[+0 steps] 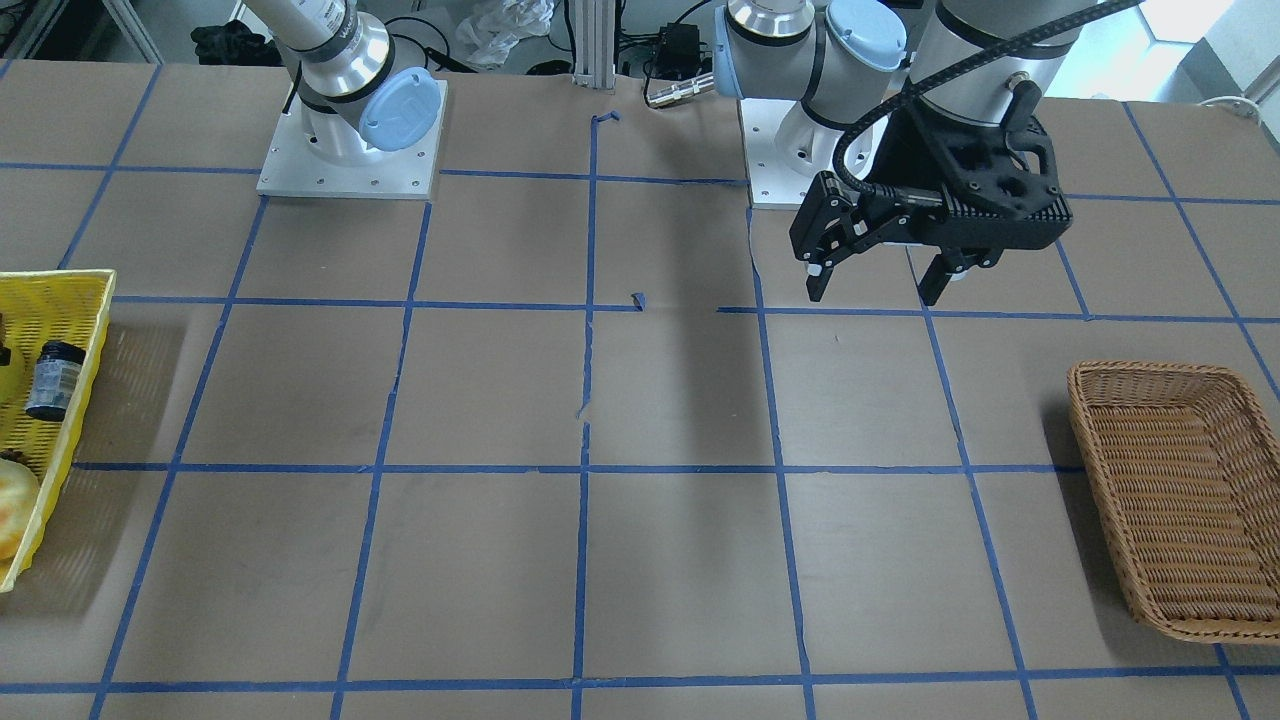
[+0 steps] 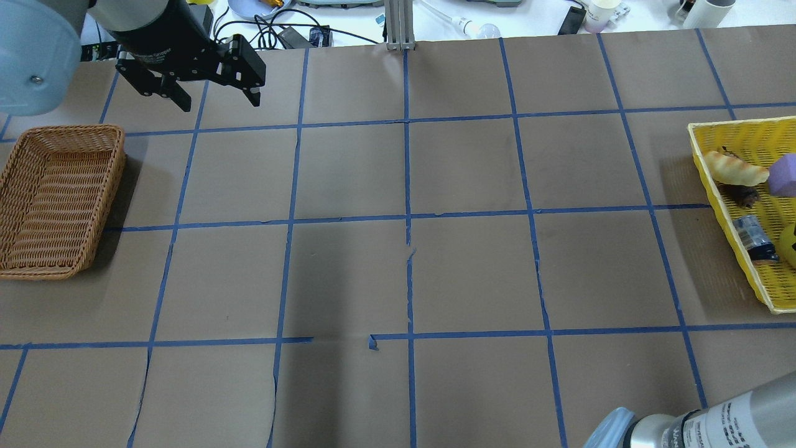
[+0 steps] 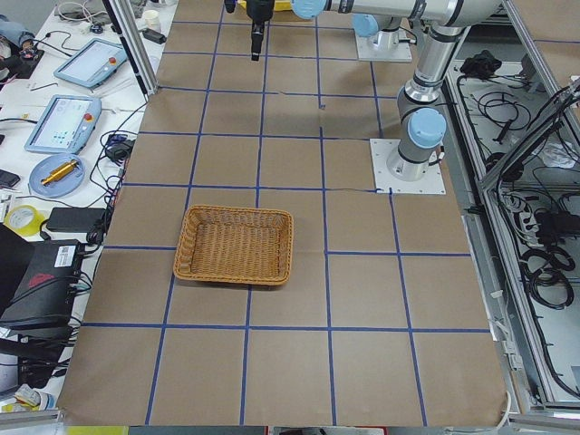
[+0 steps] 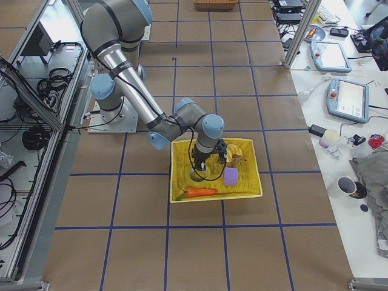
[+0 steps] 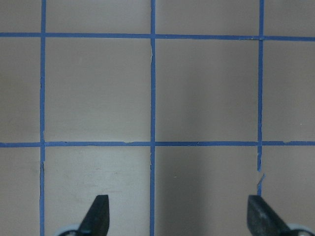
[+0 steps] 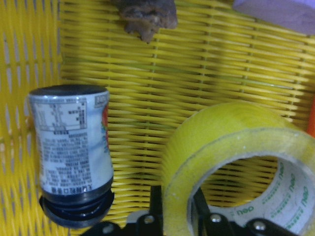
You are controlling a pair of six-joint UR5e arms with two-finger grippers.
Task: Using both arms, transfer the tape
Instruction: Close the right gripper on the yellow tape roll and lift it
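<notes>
Closest to us, in the right wrist view, the tape point(image 6: 216, 142) lies flat with its hollow core turned toward the lens. The right gripper point(image 6: 178, 214) has its jaws closed narrow on the roll's wall, one finger outside it and one inside the core. The roll is inside the yellow basket point(image 6: 147, 83); we cannot tell whether it rests on the weave or is lifted off it. Reading that view from left to right, we see a small labelled bottle point(image 6: 71, 147) with a dark cap, just beside the roll but apart from it. A brown lump point(image 6: 147, 17) sits at the top edge and a purple block point(image 6: 280, 12) in the top right corner.

In the overhead view, again from left to right, the wicker basket point(image 2: 62, 129) lies at the left end of the desk point(image 2: 466, 267). Beyond it the left gripper point(image 2: 214, 99) hangs above the desk, its jaws spread wide and holding nothing. Its own wrist view shows brown paper and blue grid lines point(image 5: 152, 142) between the two fingertips. At the right edge sits the yellow basket, well apart from the wicker one.

From the camera at the robot's right, we see the right arm point(image 4: 130, 82) bent down into the yellow basket. A carrot point(image 4: 200, 192) lies along the basket's near wall.
</notes>
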